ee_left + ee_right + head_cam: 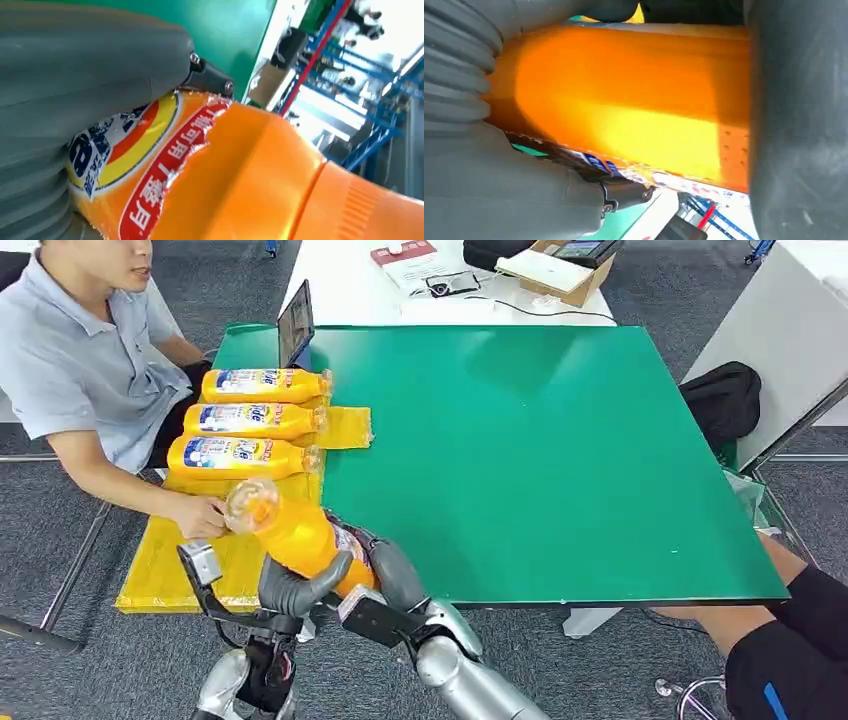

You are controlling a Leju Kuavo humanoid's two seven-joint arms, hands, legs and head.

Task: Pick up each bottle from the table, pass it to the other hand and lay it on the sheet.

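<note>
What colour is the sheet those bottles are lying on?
Yellow. The sheet with the three laid bottles shows best in the head view.

You're looking down on a green table [560, 450] with a white table [350, 285] butted against its far edge. On that white one sit a cardboard box [560, 270], a red booklet [405, 254] and a black cable [540, 310]. Grey carpet [50, 530] runs underneath. A person in a grey shirt [70, 350] sits left; a black bag [722, 400] rests right.
</note>
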